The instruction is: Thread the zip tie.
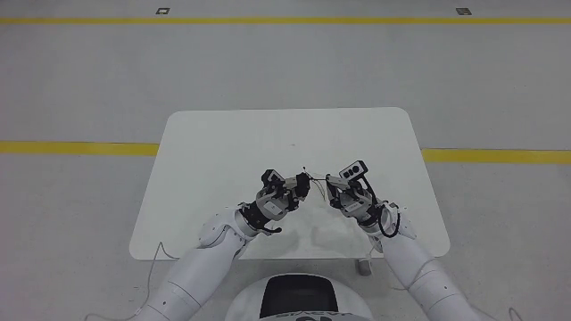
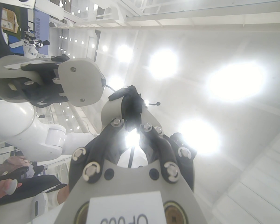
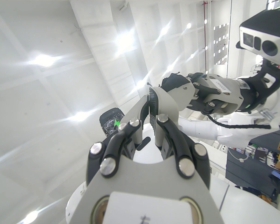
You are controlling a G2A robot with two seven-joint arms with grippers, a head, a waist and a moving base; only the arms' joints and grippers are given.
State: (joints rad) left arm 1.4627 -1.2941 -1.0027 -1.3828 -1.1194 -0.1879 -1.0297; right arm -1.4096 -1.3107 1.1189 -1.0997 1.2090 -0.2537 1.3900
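From above: finds the left gripper (image 1: 301, 184) and right gripper (image 1: 332, 181) tip to tip over the near middle of the white table (image 1: 223, 143), with the thin black zip tie (image 1: 314, 177) strung between them. From the left wrist: shows the left gripper pressed together on the zip tie (image 2: 154, 104), one short end poking past the pads, a thin stretch leading to the right gripper just beside. From the right wrist: shows the right gripper clamped pad to pad, pinching the zip tie (image 3: 149, 85), a small tip sticking up beyond the fingertips, the left gripper close behind.
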